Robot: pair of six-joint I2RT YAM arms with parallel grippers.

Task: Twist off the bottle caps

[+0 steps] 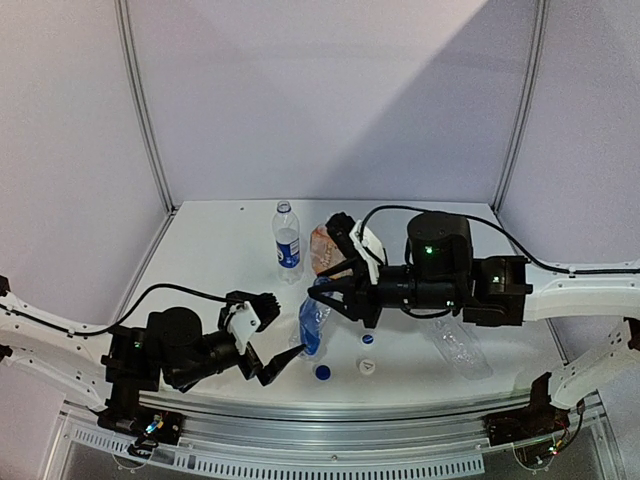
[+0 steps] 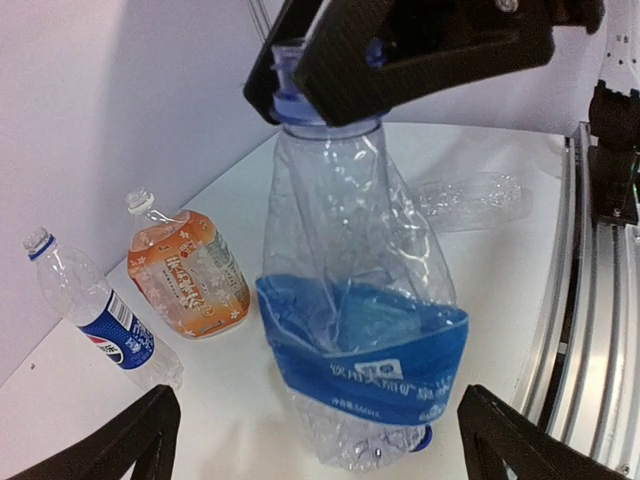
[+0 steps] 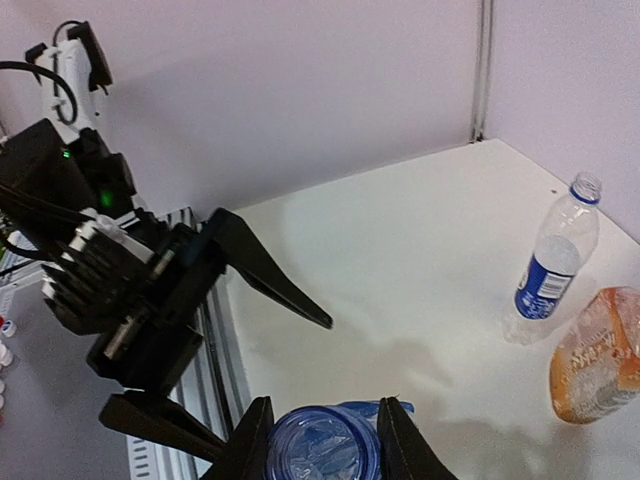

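Left gripper (image 2: 320, 395) is spread wide, fingers flanking the crumpled blue-labelled bottle (image 2: 350, 300) without touching. The right gripper (image 3: 325, 445) pinches its neck, apparently already uncapped, to carry it away. Three loose bottle caps (image 1: 322, 372) lie just near-right; Pepsi bottle (image 1: 287, 240) and orange bottle (image 1: 320, 248) sit beyond, clear bottle (image 1: 460, 345) lies right, nothing blocking.

Pepsi logo on small clear bottle (image 2: 97, 315); white Chinese characters on crumpled bottle (image 2: 365, 375).
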